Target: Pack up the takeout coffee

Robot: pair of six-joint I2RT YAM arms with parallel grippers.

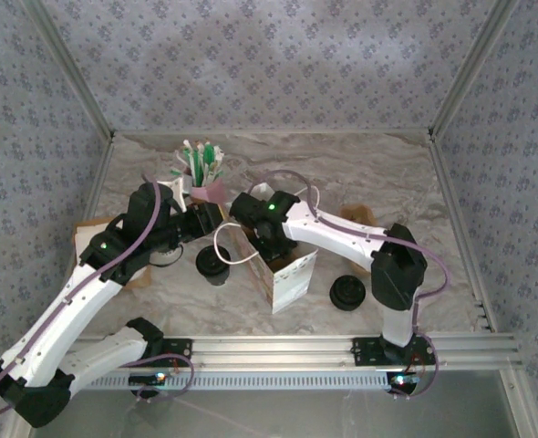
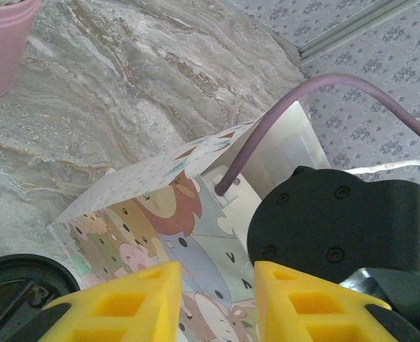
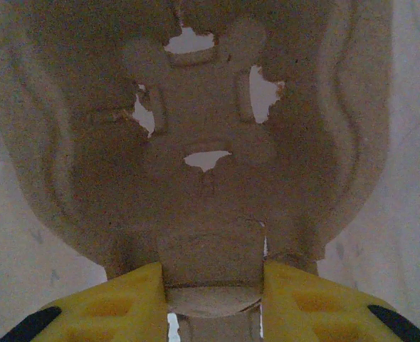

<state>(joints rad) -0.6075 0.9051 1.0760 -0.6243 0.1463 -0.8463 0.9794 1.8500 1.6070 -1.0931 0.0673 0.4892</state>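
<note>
The takeout coffee (image 1: 212,263) stands upright on the marble bench (image 1: 387,173), long axis vertical, black lid facing up. It sits just on the near side of the left end effector (image 1: 205,219), toward the arm bases. In the left wrist view an arc of its lid (image 2: 18,292) shows just left of the yellow fingers (image 2: 132,303).

The left end effector (image 2: 217,299) has its fingers apart. Between them shows the cartoon-printed wall of the paper bag (image 2: 146,214), which stands open-topped directly ahead; whether a finger touches the paper I cannot tell. A pink cup (image 2: 3,43) lies farther ahead to its left.

The right arm reaches down into the paper bag (image 1: 292,278). The right end effector (image 3: 213,285) is clamped on a tab at the near edge of a moulded pulp cup carrier (image 3: 210,192), one yellow finger (image 3: 117,306) pressed to each side.

A stack of black lids (image 1: 348,292) rests on the bench beside the bag, on the side away from the coffee.
</note>
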